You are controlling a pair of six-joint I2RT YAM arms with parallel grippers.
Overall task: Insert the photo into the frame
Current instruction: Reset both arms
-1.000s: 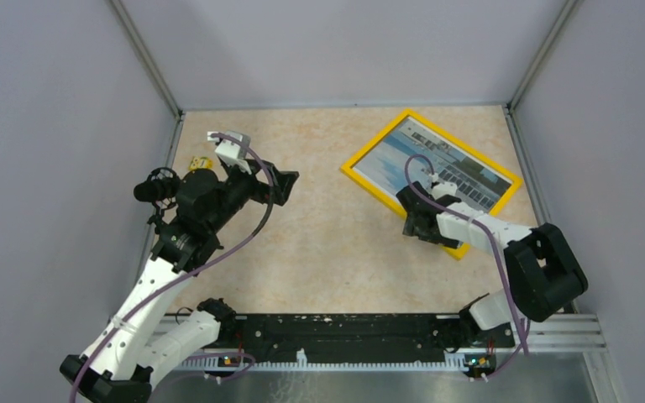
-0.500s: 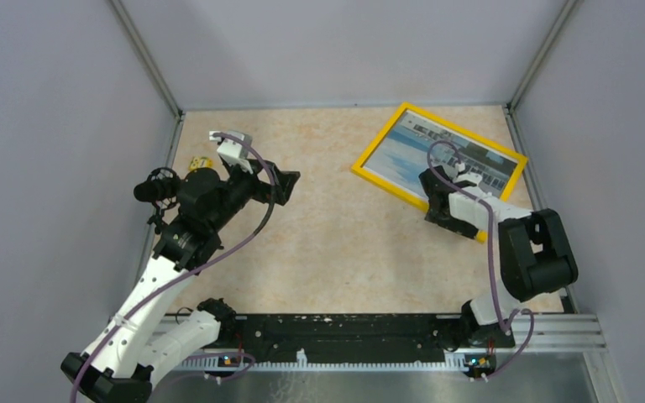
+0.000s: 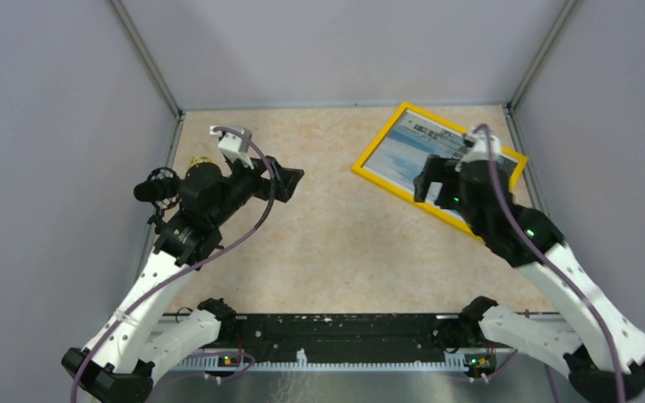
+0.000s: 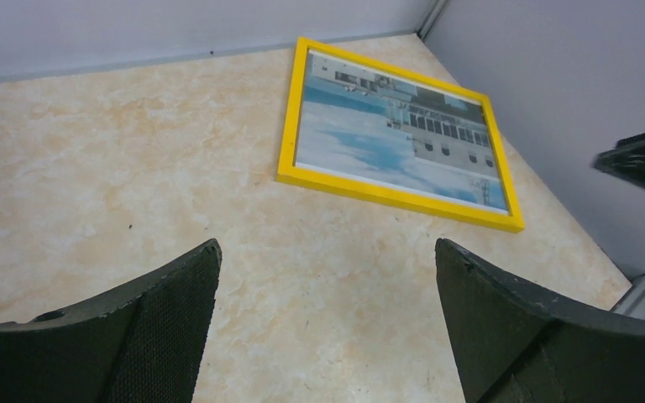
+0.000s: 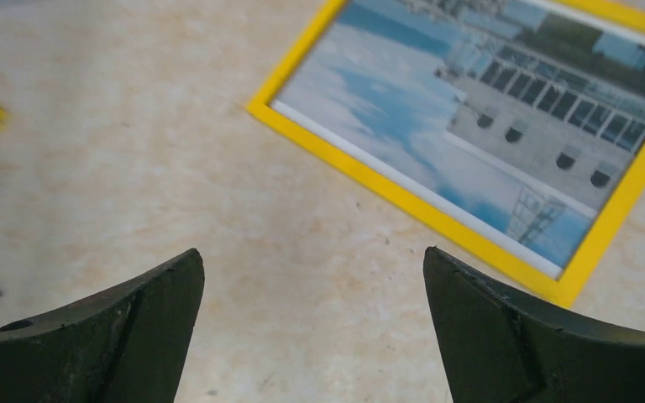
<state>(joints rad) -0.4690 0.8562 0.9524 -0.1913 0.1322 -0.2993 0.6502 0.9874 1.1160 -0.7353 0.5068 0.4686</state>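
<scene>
Risen clear of the frame point(image 4: 386, 198), which lies near the tabletop's point(image 3: 336, 227) far right corner with the photo point(image 4: 378, 134) seated inside, the right gripper point(image 5: 311, 269) hangs wide open and empty like the left gripper point(image 4: 327, 248), so it should withdraw without nudging the border.

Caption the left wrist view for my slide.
Open left gripper faces the photo lying in its yellow frame on the table.

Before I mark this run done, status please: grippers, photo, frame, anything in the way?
Left gripper open, empty. Right gripper open, empty, hovers by the frame. Photo lies inside frame, flat on table. Nothing on it.
</scene>
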